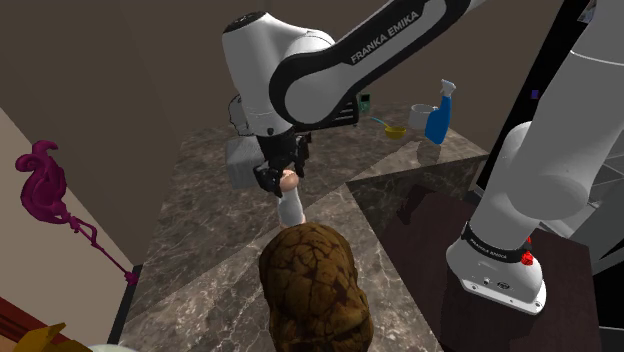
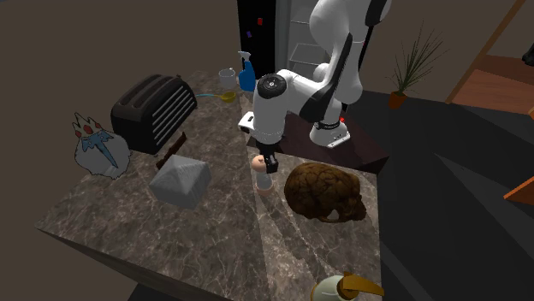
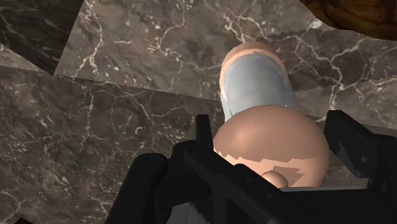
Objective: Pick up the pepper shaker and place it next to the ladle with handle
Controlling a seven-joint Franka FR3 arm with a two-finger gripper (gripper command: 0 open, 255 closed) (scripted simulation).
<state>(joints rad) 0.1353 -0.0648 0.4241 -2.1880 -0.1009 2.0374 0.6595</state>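
Shoulder view, arm: up from the dark stand at lower right, folded at the elbow, reaching to the view's left, wrist turned straight down over the marble counter.
Shoulder view, gripper: pointing down, black fingers clamped on the peach cap of the pepper shaker.
Shoulder view, pepper shaker: upright, pale body, mid-counter, right under the hand; base touching the marble or not, cannot tell.
Shoulder view, nearby: brown lumpy mass just on the near side of the shaker; grey box beside the hand on the view's left; magenta flamingo figure far to the left.
Shoulder view, far end: yellow ladle with bluish handle, white cup, blue spray bottle, grouped, well apart from the shaker.
Second exterior view, arm: bent low over the counter, hand vertical above the shaker.
Second exterior view, around: brown mass to the view's right of the shaker; grey box to its left; black toaster and a white-and-blue figure further left; ladle at the far edge by cup and bottle.
Wrist view, grip: domed peach cap squeezed between both fingers, blue-grey body reaching down to the marble.
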